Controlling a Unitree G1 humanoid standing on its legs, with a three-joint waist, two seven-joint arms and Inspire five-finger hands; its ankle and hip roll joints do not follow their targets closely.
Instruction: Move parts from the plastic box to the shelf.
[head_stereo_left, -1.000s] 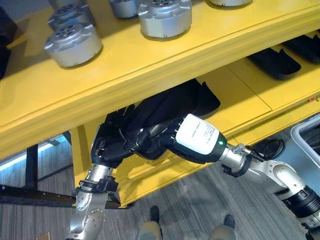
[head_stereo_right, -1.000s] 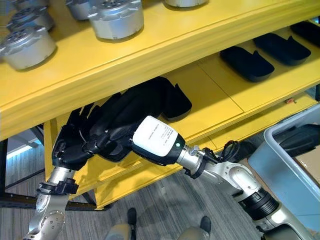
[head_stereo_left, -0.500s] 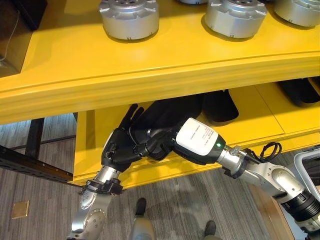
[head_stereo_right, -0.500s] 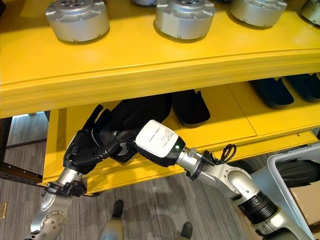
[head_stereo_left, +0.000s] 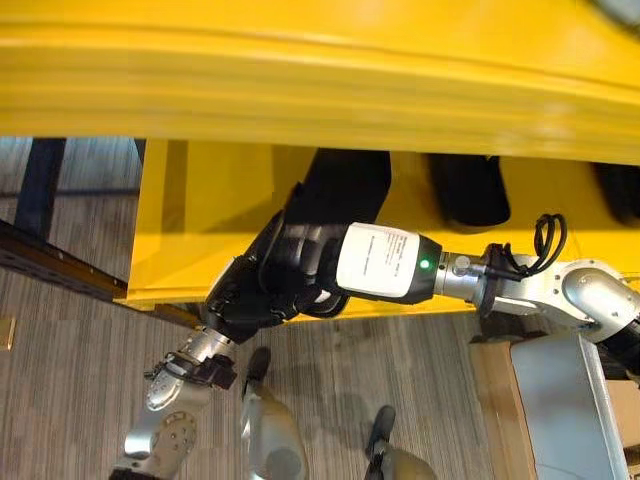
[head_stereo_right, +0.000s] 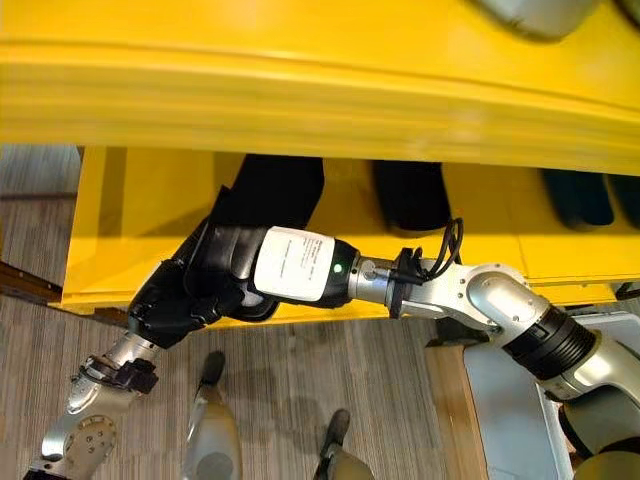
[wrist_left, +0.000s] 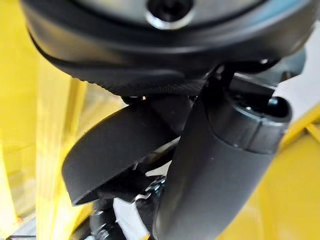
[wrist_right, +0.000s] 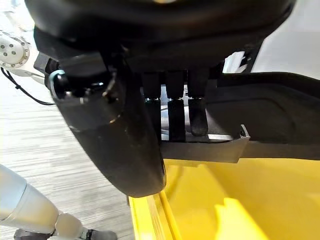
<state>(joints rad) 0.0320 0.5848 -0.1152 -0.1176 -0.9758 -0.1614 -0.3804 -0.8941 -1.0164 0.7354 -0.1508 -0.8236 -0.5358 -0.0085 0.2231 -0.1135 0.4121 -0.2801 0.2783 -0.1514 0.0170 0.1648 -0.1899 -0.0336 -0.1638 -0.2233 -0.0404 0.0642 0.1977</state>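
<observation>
Being gripped by curled right hand (head_stereo_right: 232, 262), black part (head_stereo_left: 340, 195), at lower shelf (head_stereo_left: 190, 215) edge

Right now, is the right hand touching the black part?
Touching. The right wrist view shows the right hand with fingers curled down on the black part, thumb beneath its edge.

This looks like a workshop or factory storage area. A heavy yellow shelf (head_stereo_left: 300, 70) with thick painted boards spans the scene, and black moulded parts (head_stereo_left: 468, 190) lie in a row on its lower board. The edge of a round silver metal part (head_stereo_right: 530, 15) shows on the upper board. Below is grey striped flooring (head_stereo_left: 80, 340), and a pale plastic box (head_stereo_left: 560, 410) stands beside the shelf.
</observation>
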